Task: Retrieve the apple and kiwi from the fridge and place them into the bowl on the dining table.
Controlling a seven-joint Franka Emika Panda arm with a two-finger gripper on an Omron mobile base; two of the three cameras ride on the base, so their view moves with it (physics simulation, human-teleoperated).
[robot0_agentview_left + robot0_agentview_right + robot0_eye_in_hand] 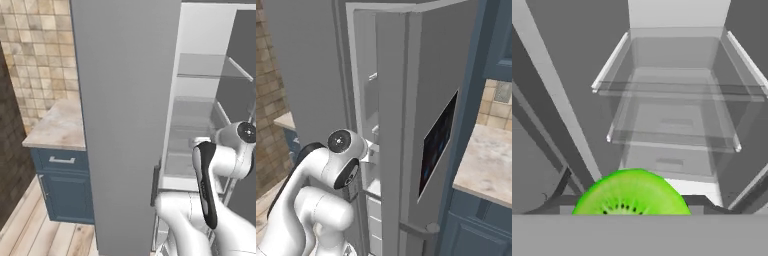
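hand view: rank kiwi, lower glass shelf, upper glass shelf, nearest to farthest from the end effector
1. Bright green kiwi, showing its cut face, right at the end effector, bottom centre.
2. Upper clear glass fridge shelf, higher in frame, beyond it.
3. Lower clear glass fridge shelf, mid-frame, farthest.

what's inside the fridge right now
In the hand view, a kiwi sits low and close at the gripper, in front of the open fridge, with bare glass shelves behind it. No apple shows; the kiwi's lower part is cut off.

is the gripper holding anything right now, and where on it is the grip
Probably the kiwi: in the hand view it sits right at the gripper, in front of the open fridge. The contact points are hidden, so the grip cannot be told.
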